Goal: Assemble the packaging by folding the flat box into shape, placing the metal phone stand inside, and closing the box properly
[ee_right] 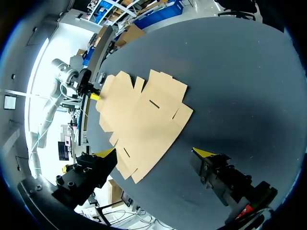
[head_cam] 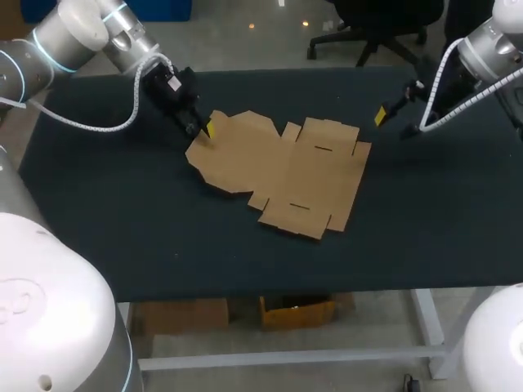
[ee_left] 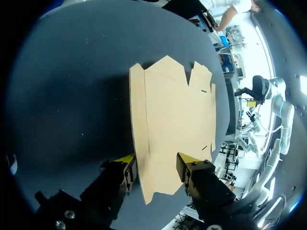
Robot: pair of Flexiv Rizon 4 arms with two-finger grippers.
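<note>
The flat brown cardboard box (head_cam: pixel 286 167) lies unfolded on the dark table, near its middle. My left gripper (head_cam: pixel 204 131) is down at the box's left end. In the left wrist view its yellow fingertips (ee_left: pixel 125 160) stand apart, with an end flap of the box (ee_left: pixel 172 110) partly raised between them. My left gripper (ee_left: pixel 156 162) is open. My right gripper (head_cam: pixel 392 122) hovers over bare table to the right of the box, wide open with nothing between its fingers. From the right wrist the box (ee_right: pixel 144 120) lies ahead of that gripper (ee_right: pixel 154 153). No metal phone stand shows in any view.
The dark table top (head_cam: pixel 425 212) is bare around the box. Its front edge (head_cam: pixel 327 292) runs across the lower head view. My left arm's gripper (ee_right: pixel 91 93) shows at the box's far end in the right wrist view.
</note>
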